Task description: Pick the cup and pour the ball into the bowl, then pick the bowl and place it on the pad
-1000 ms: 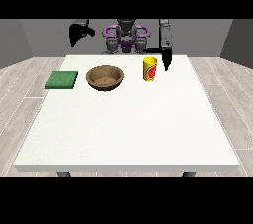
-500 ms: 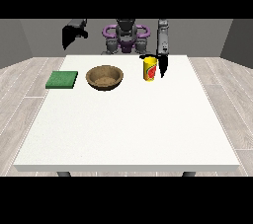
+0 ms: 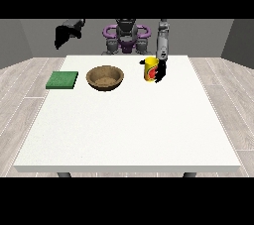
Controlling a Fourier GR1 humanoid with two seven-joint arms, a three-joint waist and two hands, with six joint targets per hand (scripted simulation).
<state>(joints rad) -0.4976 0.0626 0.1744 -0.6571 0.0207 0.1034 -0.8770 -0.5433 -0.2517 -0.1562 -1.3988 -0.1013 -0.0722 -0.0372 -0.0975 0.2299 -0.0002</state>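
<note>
On the far half of the white desk [image 3: 129,130], a yellow cup [image 3: 150,69] stands upright with the robot hand at the view's right [image 3: 160,72] right against its side, whether gripping it cannot be told; a brown bowl [image 3: 104,77] sits to the cup's left, apart from it; a green pad [image 3: 62,80] lies near the desk's left edge; the robot hand at the view's left [image 3: 63,34] hangs raised beyond the desk's far corner, its finger state unclear.
</note>
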